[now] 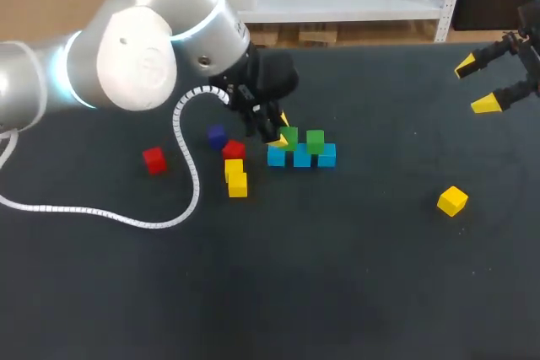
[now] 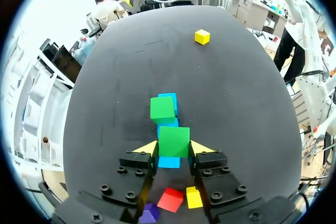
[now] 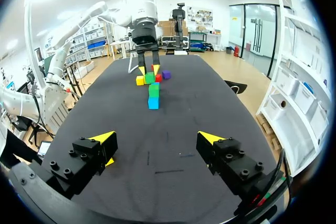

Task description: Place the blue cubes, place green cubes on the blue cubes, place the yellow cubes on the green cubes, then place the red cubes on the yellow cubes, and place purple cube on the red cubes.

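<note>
Fingertips of the left gripper (image 2: 174,148) clamp a green cube (image 2: 174,139) from both sides, and it is over the gap between the end and middle cubes of the blue row (image 1: 302,157). A second green cube (image 1: 315,141) also tops that row. The right gripper (image 1: 475,85) hangs well apart, fingers spread and empty. A purple cube (image 1: 217,136) lies near the row.

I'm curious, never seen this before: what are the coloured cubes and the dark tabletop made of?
The green cube, like the others: probably painted wood or plastic, given flat colour and crisp edges. Tabletop: likely matte mat or fabric, dull with faint scuffs.
</note>
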